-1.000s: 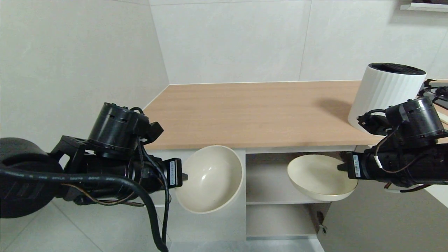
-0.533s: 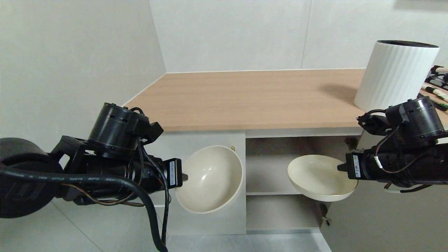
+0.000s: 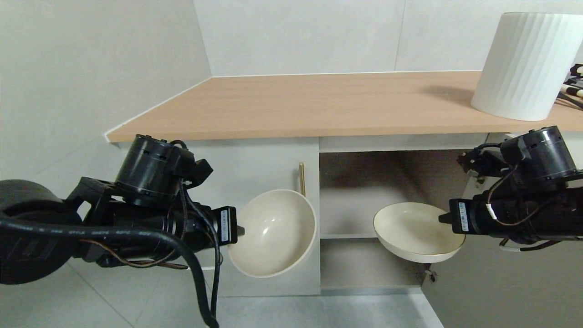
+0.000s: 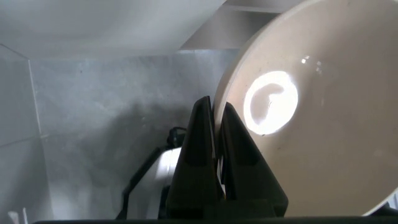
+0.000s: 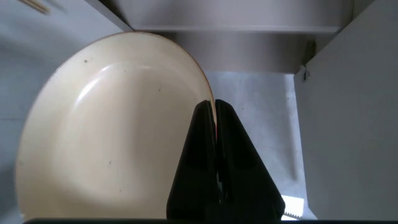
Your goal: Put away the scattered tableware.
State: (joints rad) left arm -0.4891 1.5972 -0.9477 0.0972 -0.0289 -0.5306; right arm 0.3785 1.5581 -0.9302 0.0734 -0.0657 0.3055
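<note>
Bowl (image 3: 273,234), deep and cream, is held in the air at the left, clamped by its rim between the shut fingers of the left claw (image 3: 240,231). It is tipped steeply, so that its mouth is turned sideways and up. It is hung in front of the shut door (image 3: 264,159), just below the handle (image 3: 301,178), not before the opening. If it were pushed straight ahead from here, the door or handle would likely be struck. With only a thin pinch on the rim, the bowl could then be twisted loose and dropped to the floor.

To the right, the cupboard (image 3: 355,182) under the desk (image 3: 319,105) is seen open, with a shelf (image 3: 346,236) across it. A shallower dish (image 3: 416,230) is held nearly level before this opening. Its rim is gripped by the closed right claw (image 3: 444,218), near the open door (image 3: 501,282). The shelf edge could be caught by the dish if it were fed in too low, and the door could be knocked by the arm. Should both pieces be brought to the opening together, they could be clashed and chipped. A ribbed tub (image 3: 524,64) is stood on the desk, well above.
</note>
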